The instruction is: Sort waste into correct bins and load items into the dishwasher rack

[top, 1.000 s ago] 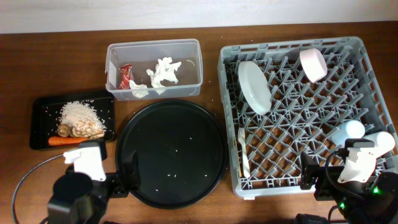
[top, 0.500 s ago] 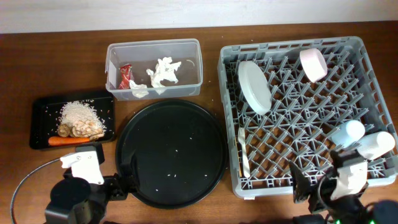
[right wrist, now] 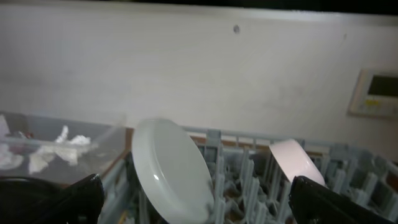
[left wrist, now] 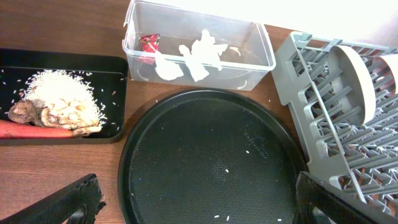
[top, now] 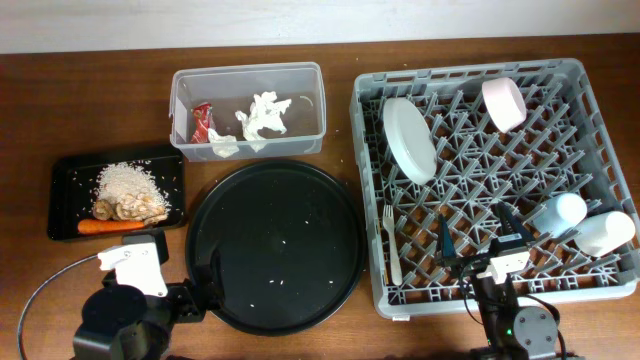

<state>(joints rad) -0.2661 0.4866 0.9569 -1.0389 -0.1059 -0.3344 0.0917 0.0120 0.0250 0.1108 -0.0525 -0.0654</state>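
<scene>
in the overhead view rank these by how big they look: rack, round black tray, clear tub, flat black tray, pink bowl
1. dishwasher rack
2. round black tray
3. clear tub and flat black tray: too alike to rank, and the tub's rim sits nearer the camera
4. pink bowl

**Left arm** (top: 115, 318), at 7 o'clock in the overhead view: a round black joint housing topped by a white block (top: 135, 262). A thin grey cable (top: 35, 290) loops off at its 9 o'clock.

**Right arm** (top: 525, 332), at 5 o'clock: a similar black housing with a white cap (top: 505, 262) and what looks like a small green light (top: 507, 327).

**Fingers** (left wrist: 65, 204): matte black and tapered in both wrist views.
</scene>
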